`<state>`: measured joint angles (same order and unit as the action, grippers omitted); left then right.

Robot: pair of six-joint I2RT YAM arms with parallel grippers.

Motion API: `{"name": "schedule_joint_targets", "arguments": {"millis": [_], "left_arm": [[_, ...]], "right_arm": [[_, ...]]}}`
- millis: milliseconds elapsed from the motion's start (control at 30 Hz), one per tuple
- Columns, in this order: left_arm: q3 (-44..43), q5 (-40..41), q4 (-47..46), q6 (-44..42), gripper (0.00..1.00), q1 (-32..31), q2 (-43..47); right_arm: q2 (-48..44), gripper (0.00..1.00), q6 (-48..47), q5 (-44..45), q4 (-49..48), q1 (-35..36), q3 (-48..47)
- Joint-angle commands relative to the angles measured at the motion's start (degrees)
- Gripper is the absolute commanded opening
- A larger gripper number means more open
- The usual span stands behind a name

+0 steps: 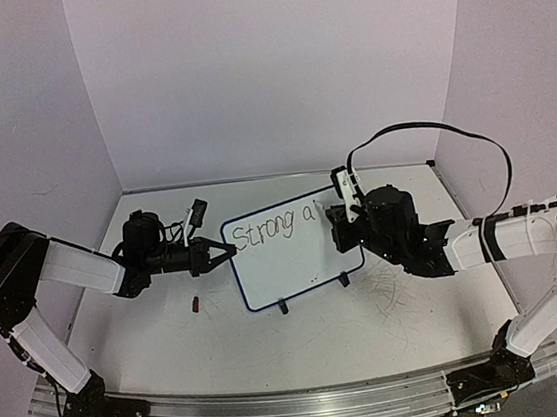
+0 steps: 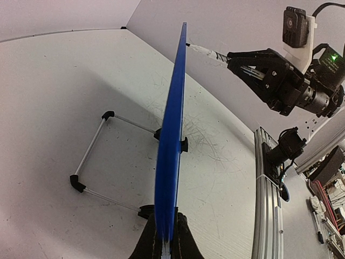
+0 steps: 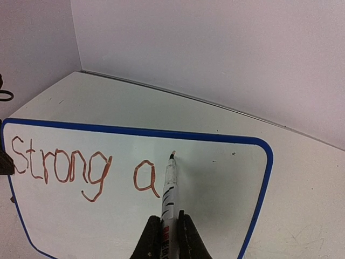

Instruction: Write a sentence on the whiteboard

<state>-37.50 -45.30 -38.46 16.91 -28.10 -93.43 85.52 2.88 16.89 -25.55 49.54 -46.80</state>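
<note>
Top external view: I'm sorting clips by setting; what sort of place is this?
Probably a robotics lab bench: left arm and right arm bolted to a metal rail, scuffed white tabletop.

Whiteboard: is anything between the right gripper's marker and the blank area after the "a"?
Nothing visible. The marker tip sits just right of the "a", and the whiteboard beyond it is unwritten.
</note>
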Motion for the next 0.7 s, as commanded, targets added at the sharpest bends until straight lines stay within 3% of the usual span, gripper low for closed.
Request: {"name": "schedule_joint_targets", "arguments": {"millis": [0, 667], "left_arm": [[-0.91, 1.79, 4.46, -2.77, 0.0, 0.23, 0.88], [-0.87, 1.97, 4.84, -2.8, 0.0, 0.24, 0.98]], "right_arm": [[-1.12, 0.0, 1.21, -0.27, 1.17, 0.43, 0.96], [-3.15, 0.0, 3.75, 1.23, 3.32, 1.16, 4.94]]}}
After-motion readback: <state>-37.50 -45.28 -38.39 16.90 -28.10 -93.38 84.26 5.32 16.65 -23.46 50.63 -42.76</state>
